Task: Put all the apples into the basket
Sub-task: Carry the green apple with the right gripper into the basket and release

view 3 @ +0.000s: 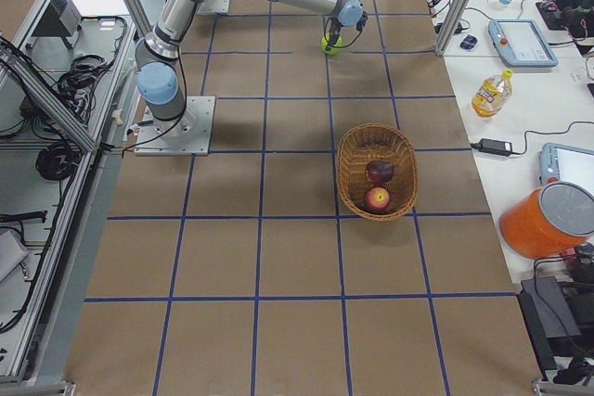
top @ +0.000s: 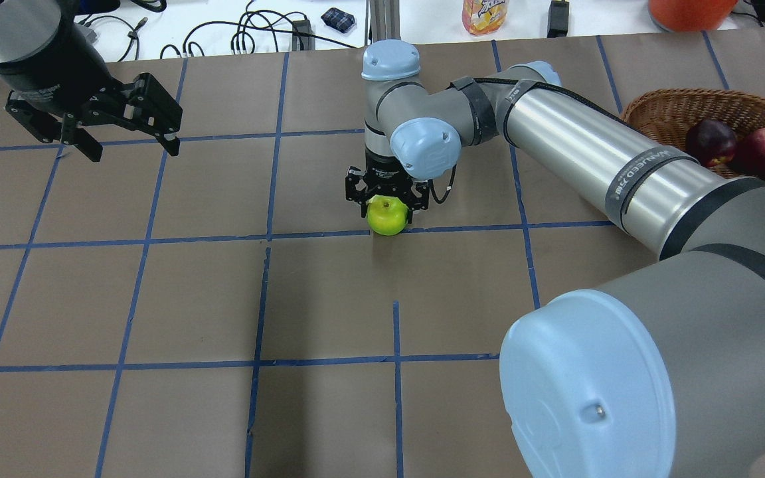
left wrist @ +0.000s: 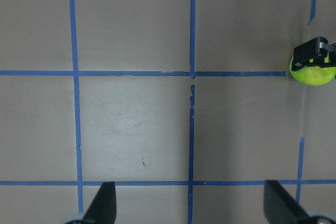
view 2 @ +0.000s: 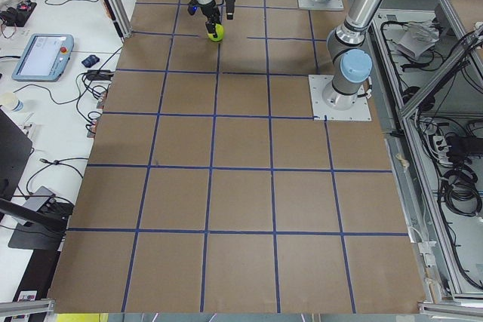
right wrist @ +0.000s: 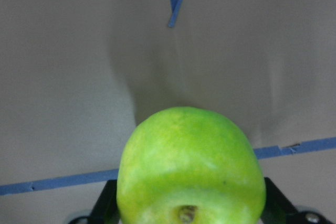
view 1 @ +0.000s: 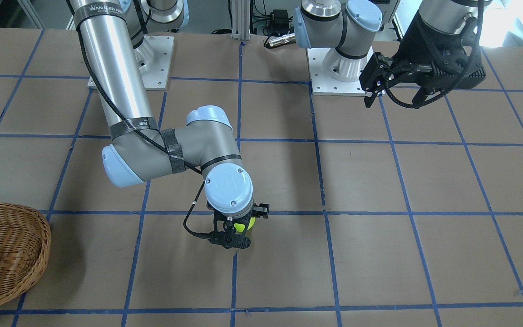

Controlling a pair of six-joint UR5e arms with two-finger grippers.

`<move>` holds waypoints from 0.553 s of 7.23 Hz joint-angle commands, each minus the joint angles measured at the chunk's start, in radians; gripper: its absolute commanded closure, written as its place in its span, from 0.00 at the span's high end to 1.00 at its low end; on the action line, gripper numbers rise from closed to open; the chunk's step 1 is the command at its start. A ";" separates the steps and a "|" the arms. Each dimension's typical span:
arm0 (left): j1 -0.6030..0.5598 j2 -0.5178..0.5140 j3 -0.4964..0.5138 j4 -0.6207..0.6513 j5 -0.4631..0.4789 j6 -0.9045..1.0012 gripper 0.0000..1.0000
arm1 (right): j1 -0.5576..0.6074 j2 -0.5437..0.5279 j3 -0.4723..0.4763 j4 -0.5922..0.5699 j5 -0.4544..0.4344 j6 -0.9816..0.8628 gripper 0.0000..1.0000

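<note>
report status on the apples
Left gripper open, idle. Right gripper jaws shut on green apple. Red apple, maroon apple in basket. No obstacle seen.

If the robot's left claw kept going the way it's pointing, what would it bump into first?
Most likely the bare brown table, near a crossing of blue tape lines. The left claw hangs open, pointing down at it. The green apple sits well off to the side of that line.

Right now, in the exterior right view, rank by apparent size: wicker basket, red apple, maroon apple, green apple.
Largest: wicker basket.
Then red apple and maroon apple, alike.
Smallest: lime green apple, but farthest away.
</note>
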 commanded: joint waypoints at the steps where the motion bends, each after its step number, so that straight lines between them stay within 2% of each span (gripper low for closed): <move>1: 0.002 -0.001 0.000 0.002 0.001 -0.002 1.00 | -0.002 0.002 -0.004 -0.019 0.000 0.003 0.00; 4: 0.001 -0.009 0.013 0.005 0.001 -0.008 1.00 | -0.055 -0.075 -0.053 0.001 -0.017 -0.007 0.00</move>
